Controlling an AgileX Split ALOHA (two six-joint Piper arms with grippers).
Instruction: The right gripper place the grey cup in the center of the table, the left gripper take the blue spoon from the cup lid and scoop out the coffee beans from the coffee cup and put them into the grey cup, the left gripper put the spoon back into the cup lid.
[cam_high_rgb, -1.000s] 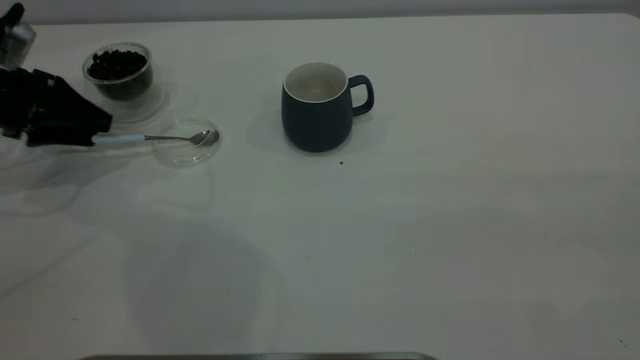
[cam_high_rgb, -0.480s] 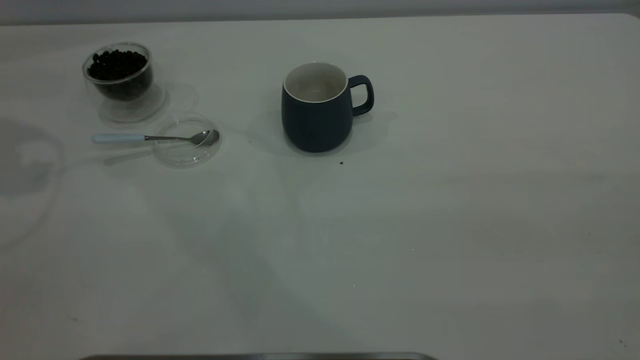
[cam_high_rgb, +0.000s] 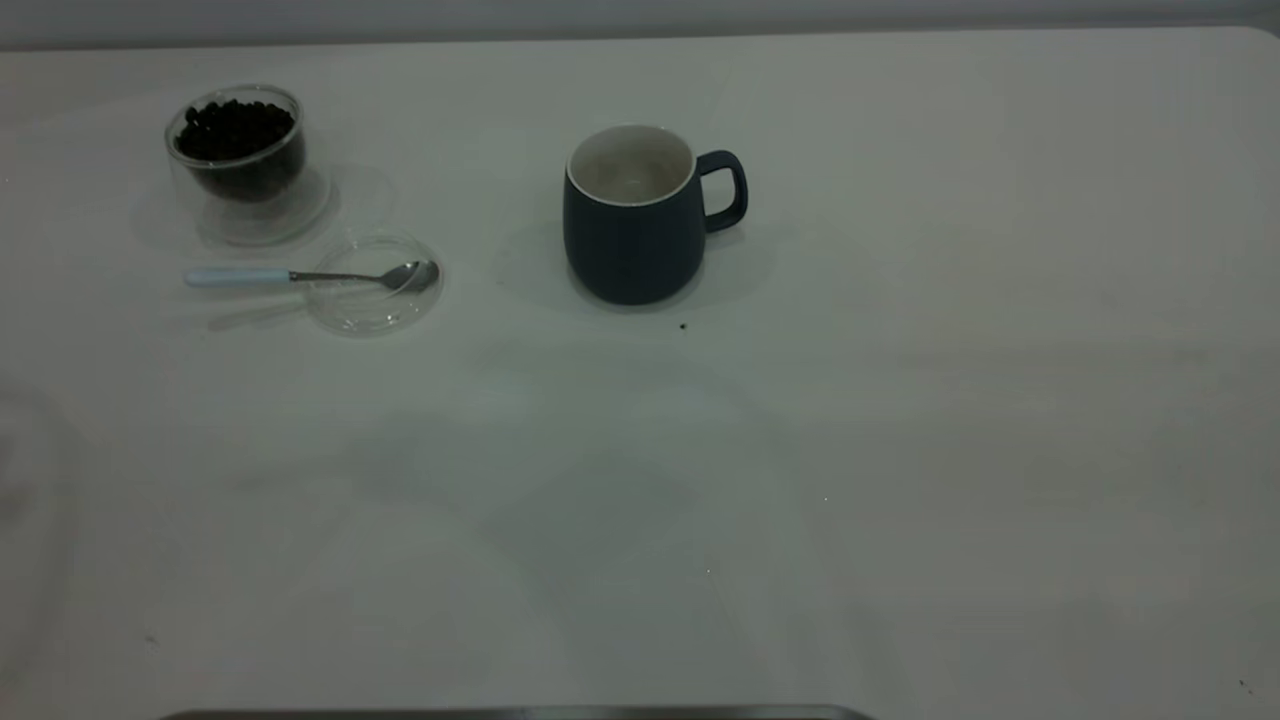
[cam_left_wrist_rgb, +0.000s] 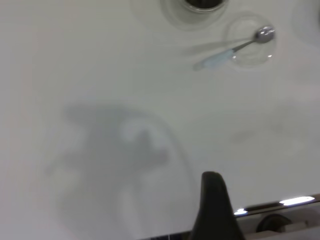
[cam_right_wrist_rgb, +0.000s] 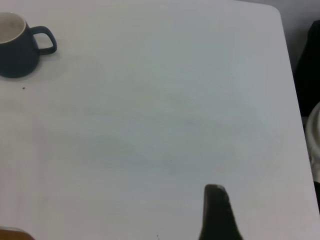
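Observation:
The grey cup stands upright near the table's middle, handle to the right, with a white inside; it also shows in the right wrist view. The coffee cup stands at the far left, full of coffee beans. The blue spoon lies with its bowl in the cup lid and its handle sticking out to the left. The left wrist view shows the spoon and the lid far off. Neither gripper shows in the exterior view. Part of my left gripper and part of my right gripper hover over bare table.
A small dark speck lies just in front of the grey cup. A dark metal edge runs along the table's front. The table's rounded corner and side edge show in the right wrist view.
One second ago my left gripper was at the spoon's handle. It has since drawn away to the left, out of the exterior view. The spoon stays on the lid.

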